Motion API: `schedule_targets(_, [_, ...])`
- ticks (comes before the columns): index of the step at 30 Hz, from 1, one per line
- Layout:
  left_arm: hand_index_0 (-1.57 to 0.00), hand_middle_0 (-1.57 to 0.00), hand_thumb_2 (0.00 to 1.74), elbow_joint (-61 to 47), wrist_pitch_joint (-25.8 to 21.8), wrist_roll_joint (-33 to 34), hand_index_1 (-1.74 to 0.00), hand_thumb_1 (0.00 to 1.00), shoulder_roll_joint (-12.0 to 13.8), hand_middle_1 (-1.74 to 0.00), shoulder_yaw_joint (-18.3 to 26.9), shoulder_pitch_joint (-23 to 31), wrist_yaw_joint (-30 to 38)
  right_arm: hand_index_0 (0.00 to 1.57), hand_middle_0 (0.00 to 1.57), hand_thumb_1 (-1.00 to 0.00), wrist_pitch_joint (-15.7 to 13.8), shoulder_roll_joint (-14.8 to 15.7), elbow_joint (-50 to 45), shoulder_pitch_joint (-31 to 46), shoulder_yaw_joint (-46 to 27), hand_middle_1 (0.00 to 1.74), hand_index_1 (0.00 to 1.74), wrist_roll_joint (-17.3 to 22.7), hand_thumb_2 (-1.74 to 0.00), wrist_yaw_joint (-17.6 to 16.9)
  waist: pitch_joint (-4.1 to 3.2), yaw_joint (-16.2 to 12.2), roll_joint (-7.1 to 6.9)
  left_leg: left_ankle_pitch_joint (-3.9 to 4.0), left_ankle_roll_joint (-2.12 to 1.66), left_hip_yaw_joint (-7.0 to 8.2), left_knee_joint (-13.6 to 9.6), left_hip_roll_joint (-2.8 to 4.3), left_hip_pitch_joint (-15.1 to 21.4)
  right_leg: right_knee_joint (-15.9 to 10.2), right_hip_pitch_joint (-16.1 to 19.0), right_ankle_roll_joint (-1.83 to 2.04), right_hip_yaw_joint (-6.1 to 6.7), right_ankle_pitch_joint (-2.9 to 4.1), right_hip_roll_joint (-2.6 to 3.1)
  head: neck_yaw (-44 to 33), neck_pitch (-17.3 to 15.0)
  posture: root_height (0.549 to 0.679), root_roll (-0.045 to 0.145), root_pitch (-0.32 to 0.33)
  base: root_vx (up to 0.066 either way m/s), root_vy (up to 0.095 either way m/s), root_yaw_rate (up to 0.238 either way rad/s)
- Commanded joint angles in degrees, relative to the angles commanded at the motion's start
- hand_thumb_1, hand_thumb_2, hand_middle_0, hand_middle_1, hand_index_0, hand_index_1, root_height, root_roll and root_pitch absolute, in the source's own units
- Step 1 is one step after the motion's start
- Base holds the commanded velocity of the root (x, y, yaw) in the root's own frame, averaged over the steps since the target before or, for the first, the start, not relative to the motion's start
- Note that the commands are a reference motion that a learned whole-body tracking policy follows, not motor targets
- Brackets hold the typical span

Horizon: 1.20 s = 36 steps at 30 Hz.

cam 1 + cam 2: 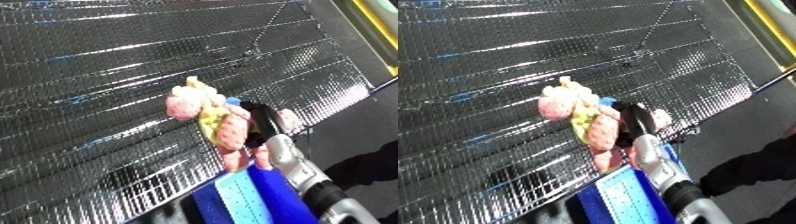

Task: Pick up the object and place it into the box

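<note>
The shiny silver wire-mesh surface (107,75) fills the view from 9 to 1 o'clock. The blue plastic bin (266,197) sits at 6 o'clock. The white and silver right forearm (298,167) rises from 5 o'clock toward centre. Its black right hand (259,122) curls round the pink and yellow plush toy (209,112), held above the mesh, just beyond the bin.

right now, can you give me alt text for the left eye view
A black robot hand on a silver forearm grips a pink and yellow plush toy above a shiny silver wire-mesh surface. A blue bin edge shows below.
</note>
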Motion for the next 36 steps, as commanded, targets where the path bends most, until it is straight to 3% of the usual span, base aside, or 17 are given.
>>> schedule_targets(6, [-1.57, -1.57, 1.74, 0.1, 0.3, 1.4, -1.74, 1.00, -0.9, -1.74, 1.7, 0.8, 0.8, 1.57, 1.57, -1.00, -1.9, -1.3, -12.9, 12.0, -13.2, 1.74, 1.74, 1.8, -1.74, -6.3, 0.00, -2.7, -0.84, -0.69, 0.30, 0.60, 0.9, 0.03, -0.2, 0.3, -0.3, 0.26, 0.58, 0.14, -0.31, 0.1, 2.1, 0.658, 0.042, 0.100, -0.016, 0.032, -0.072])
schedule_targets(11, [-1.57, -1.57, 1.74, 0.0, 0.6, 2.6, -1.74, 1.00, -0.7, -1.74, 2.0, 1.0, 1.6, 1.57, 1.57, -1.00, -3.5, -0.1, -20.1, 22.7, -25.0, 1.74, 1.74, 2.4, -1.74, -9.9, 0.00, -3.8, -1.81, -1.22, 0.47, 1.18, 1.5, 0.07, -0.1, 0.4, -0.4, 0.41, 1.01, 0.31, -0.42, -0.6, 2.9, 0.657, 0.041, 0.096, -0.015, 0.033, -0.064])
schedule_targets(17, [-1.57, -1.57, 1.74, -0.4, 1.4, 3.7, -1.74, 1.00, -0.6, -1.74, 2.6, 1.4, 1.9, 1.57, 1.57, -1.00, -4.0, 3.0, -26.0, 34.4, -33.3, 1.74, 1.74, 0.7, -1.74, -10.5, 0.00, -5.2, -2.86, -2.12, 0.83, 2.10, 3.0, 0.29, 0.4, 1.2, -0.3, 0.39, 1.74, 0.14, -0.02, -1.2, 0.7, 0.655, 0.039, 0.082, -0.015, 0.040, -0.127])
schedule_targets(21, [-1.57, -1.57, 1.74, -0.4, 1.9, 4.5, -1.74, 1.00, -0.6, -1.74, 3.4, 2.1, 2.4, 1.57, 1.57, -1.00, -3.8, 5.1, -28.3, 39.5, -36.8, 1.74, 1.74, -0.5, -1.74, -10.7, 0.00, -6.9, -3.46, -3.05, 1.21, 3.05, 4.3, 0.52, 0.7, 1.8, -0.6, 0.29, 2.58, 0.25, 0.32, -1.8, -2.7, 0.653, 0.038, 0.072, -0.022, 0.063, -0.213])
schedule_targets(24, [-1.57, -1.57, 1.74, 0.0, 2.0, 4.9, -1.74, 1.00, -0.7, -1.74, 3.4, 2.1, 2.9, 1.57, 1.57, -1.00, -3.7, 6.2, -27.5, 42.5, -39.2, 1.74, 1.74, 0.0, -1.74, -10.6, 0.00, -8.1, -3.60, -3.55, 1.50, 3.98, 4.8, 0.46, 0.7, 1.9, -1.0, 0.28, 3.26, 0.42, 0.37, -1.2, -2.6, 0.652, 0.039, 0.068, -0.037, 0.080, -0.224])
schedule_targets(30, [-1.57, -1.57, 1.74, 0.3, 1.7, 4.2, -1.74, 1.00, -1.2, -1.74, 3.4, 2.2, 3.2, 1.57, 1.57, -1.00, -4.8, 7.4, -21.5, 44.7, -42.1, 1.74, 1.74, 5.2, -1.74, -9.7, 0.00, -9.6, -2.59, -4.29, 2.03, 5.51, 5.3, 0.07, 0.9, 1.7, -1.4, 0.24, 4.33, 0.67, 0.31, -0.5, -3.9, 0.650, 0.043, 0.064, -0.023, 0.074, -0.192])
schedule_targets(35, [-1.57, -1.57, 1.74, 0.6, 1.1, 3.6, -1.74, 1.00, -2.1, -1.74, 3.0, 1.9, 3.0, 1.57, 1.57, -1.00, -7.2, 9.0, -16.0, 43.9, -42.8, 1.74, 1.74, 12.0, -1.74, -9.0, 0.00, -10.6, -1.49, -4.90, 2.17, 6.75, 5.6, -0.12, 1.7, 1.1, -1.0, 0.30, 5.21, 0.85, 0.28, 0.2, -4.6, 0.650, 0.046, 0.060, -0.002, 0.061, -0.173])
schedule_targets(36, [-1.57, -1.57, 1.74, 0.6, 1.0, 3.5, -1.74, 1.00, -2.2, -1.74, 2.7, 1.8, 2.9, 1.49, 1.49, -0.95, -7.7, 9.3, -14.8, 43.5, -42.9, 1.65, 1.65, 13.6, -1.65, -8.9, 0.00, -10.7, -1.32, -4.98, 2.16, 6.92, 5.6, -0.14, 1.8, 1.0, -0.9, 0.32, 5.32, 0.87, 0.28, 0.2, -4.5, 0.651, 0.046, 0.059, 0.000, 0.037, -0.119])
